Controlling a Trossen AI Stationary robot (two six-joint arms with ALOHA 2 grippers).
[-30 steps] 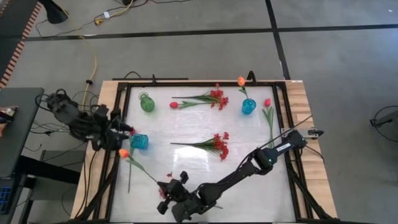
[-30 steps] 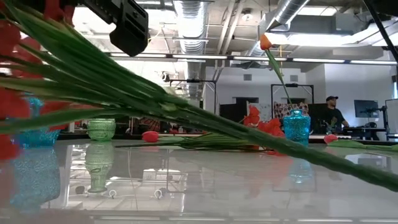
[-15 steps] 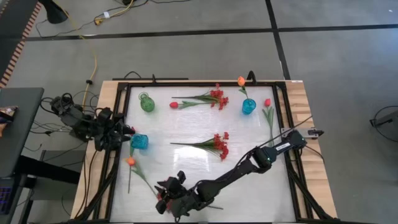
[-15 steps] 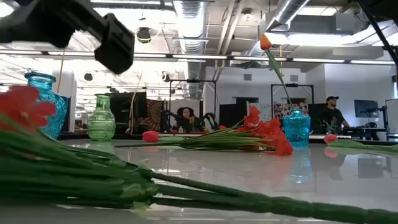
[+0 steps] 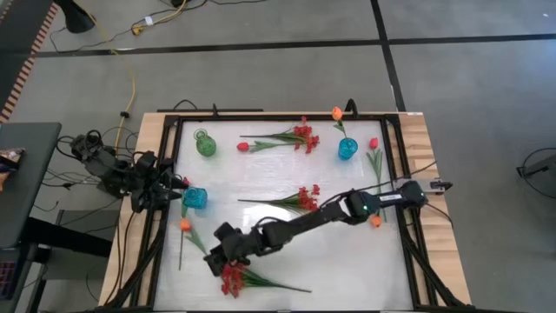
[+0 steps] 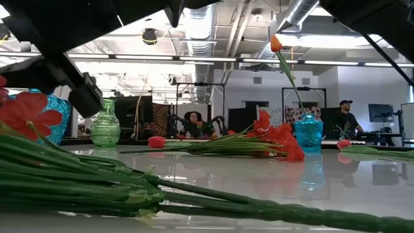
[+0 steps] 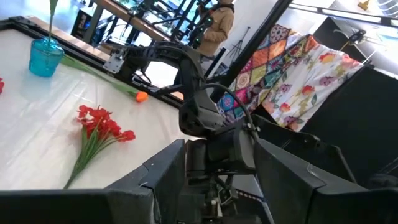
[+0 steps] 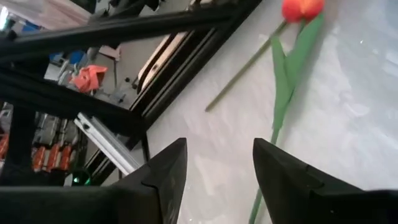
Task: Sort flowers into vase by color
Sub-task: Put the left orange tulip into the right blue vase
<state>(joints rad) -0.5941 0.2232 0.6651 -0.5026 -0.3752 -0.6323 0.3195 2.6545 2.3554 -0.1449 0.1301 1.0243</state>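
A bushy red spray (image 5: 233, 281) lies flat on the table near its front edge, filling the low view's foreground (image 6: 97, 184). My right gripper (image 5: 213, 260) hovers open just beyond its blossoms and touches nothing. Beyond the fingers (image 8: 214, 180) lies an orange tulip (image 5: 184, 224), its bud (image 8: 301, 7) and stem on the table. My left gripper (image 5: 171, 188) is open at the left edge beside a blue vase (image 5: 195, 198). A green vase (image 5: 205, 143) stands far left. A second blue vase (image 5: 347, 149) at the far right holds an orange tulip (image 5: 336, 113).
Another red spray (image 5: 304, 201) lies mid-table under my right arm. A third red spray (image 5: 300, 136) and a red-pink tulip (image 5: 243, 147) lie at the far side. A red tulip (image 5: 373, 143) and an orange bud (image 5: 375, 221) lie near the right rail. A black frame (image 5: 174, 122) rims the table.
My right gripper has let go of the red spray, which has come down from a raised slant to lie flat near the front edge. The gripper has then gone toward the table's left and far side, toward the orange tulip, rolling as it went.
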